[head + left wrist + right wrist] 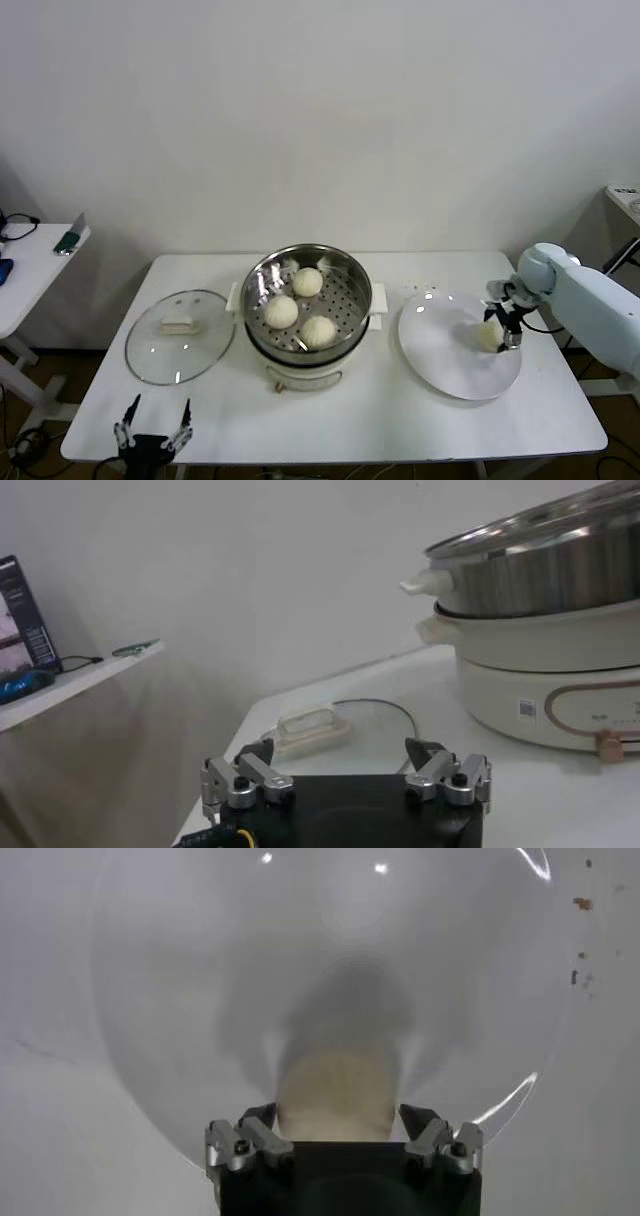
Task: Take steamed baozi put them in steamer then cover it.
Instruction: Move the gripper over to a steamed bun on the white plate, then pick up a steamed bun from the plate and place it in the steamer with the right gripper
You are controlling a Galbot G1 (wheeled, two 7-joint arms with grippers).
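Observation:
Three steamed baozi (307, 281) (281, 311) (318, 331) lie in the shiny steamer (352, 268) at the table's middle. A fourth baozi (489, 336) (338, 1093) rests on the white plate (440, 350) (200, 968) to the right. My right gripper (497, 332) (338, 1114) is lowered over it, open, with a finger close against each side of the bun. The glass cover (180, 336) (370, 720) lies flat left of the steamer (540, 560), handle up. My left gripper (152, 420) (340, 749) hangs open at the table's front left edge, holding nothing.
A white side table (30, 265) with small items stands off to the left. The steamer sits in a white pot base (305, 375) with side handles. The table's right edge lies just beyond the plate.

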